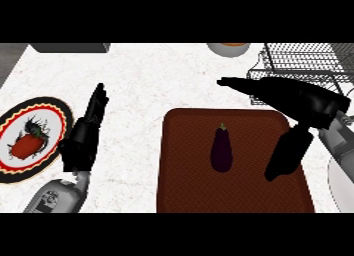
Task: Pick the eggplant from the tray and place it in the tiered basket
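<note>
Right hand (302, 107), centre right of frame, nearest the lens: fingers together and straight toward upper left, thumb (287, 152) hanging down over the tray's right side, holding nothing. Matte black, blocky; grey forearm (348, 145) runs off the right edge. White curved shape beside it at lower right, cut off, can't tell what it is.

Eggplant (222, 149) lies lengthwise mid-tray, just left of the thumb, not touching it. Dark purple, smooth, slim teardrop, small green stem at its upper end.

Tray (187, 165): reddish-brown rectangle, fine woven texture, rounded corners, lower centre of frame. Bare tray surface all around the eggplant.

Left hand (84, 132), left of centre: fingers straight and together, pointing up, holding nothing, over bare counter between plate and tray.

Plate (3, 130) at far left: round, black scalloped rim with red and yellow rings, a red vegetable (28, 145) with a dark stem in its middle.

Counter (150, 75): white marble, faint veining.

Wire basket (313, 60) at upper right: dark thin grid, partly behind the right hand, cut by the frame edge.
</note>
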### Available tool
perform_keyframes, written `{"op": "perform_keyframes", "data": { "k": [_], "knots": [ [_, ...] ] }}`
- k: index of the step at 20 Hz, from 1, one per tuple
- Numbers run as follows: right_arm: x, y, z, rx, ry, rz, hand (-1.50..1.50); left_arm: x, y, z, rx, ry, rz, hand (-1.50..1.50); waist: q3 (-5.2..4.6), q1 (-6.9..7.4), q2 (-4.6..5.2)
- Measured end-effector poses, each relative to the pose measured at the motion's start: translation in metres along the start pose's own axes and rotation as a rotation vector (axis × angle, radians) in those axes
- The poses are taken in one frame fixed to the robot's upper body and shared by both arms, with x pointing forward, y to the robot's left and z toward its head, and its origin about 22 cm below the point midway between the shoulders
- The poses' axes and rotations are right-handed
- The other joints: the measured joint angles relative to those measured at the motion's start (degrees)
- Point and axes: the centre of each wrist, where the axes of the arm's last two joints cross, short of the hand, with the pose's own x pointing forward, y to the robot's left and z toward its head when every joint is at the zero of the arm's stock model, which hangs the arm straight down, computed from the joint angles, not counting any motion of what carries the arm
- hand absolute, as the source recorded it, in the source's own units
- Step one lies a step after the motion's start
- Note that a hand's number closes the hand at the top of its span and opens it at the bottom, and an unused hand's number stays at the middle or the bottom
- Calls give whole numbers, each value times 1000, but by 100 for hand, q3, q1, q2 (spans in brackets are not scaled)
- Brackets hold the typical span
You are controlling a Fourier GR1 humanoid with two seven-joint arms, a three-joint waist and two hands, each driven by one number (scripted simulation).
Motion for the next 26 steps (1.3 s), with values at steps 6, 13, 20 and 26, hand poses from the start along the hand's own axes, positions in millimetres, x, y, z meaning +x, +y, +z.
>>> {"op": "perform_keyframes", "data": {
  "k": [6, 13, 20, 26],
  "knots": [
    [7, 7, -7, 67, 61, 30, -150, -5, 4, 4, 2, 1, 3, 0, 2, -18, -2],
    [5, 20, -10, 90, 104, 71, -150, -3, 3, 1, 10, 3, -1, 0, 3, -29, -1],
    [-3, 23, -12, 83, 161, 151, -150, -5, 2, 7, 2, 3, 5, 0, 4, -19, 2],
    [-4, 33, -17, 112, 143, 228, -150, -6, 1, 5, -2, -4, 1, 0, 6, -15, 7]
  ]
}}
